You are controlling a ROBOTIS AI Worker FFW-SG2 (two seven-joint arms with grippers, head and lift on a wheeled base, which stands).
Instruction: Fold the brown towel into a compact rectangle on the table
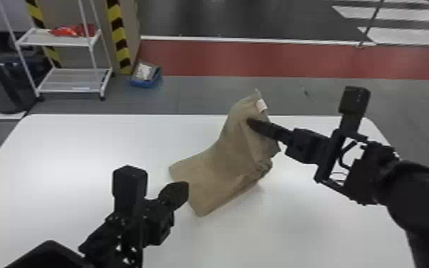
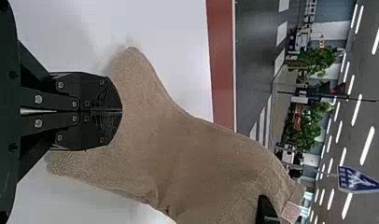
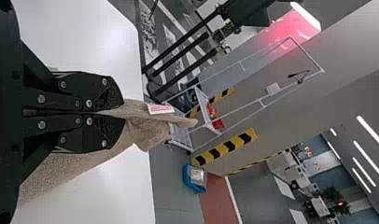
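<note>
Towel [image 1: 221, 156], brown, its lower part resting on the white surface [image 1: 82, 160] and its upper part drawn up into a slope, with a pale label [image 1: 261, 105] near the top edge. Likely faults: the raised end may slump or twist as it is lowered, since it appears to be gripped at only one place, leaving a skewed fold; the bunched side edge [image 1: 264, 166] may be trapped beneath as a crease; the resting part, with no evident hold on it, may slide if the raised end is pulled. Right fingers [image 3: 101, 93]: pressed together on a pinch of cloth near the label, the free tip of the towel projecting beyond them and the rest hanging below. Left fingers [image 2: 103, 93]: closed against each other, with no cloth evident between them, near the towel's lower end; contact with the cloth cannot be told. Behind the surface, a wheeled rack [image 1: 73, 80] and a blue bin [image 1: 147, 83] stand on the floor.
</note>
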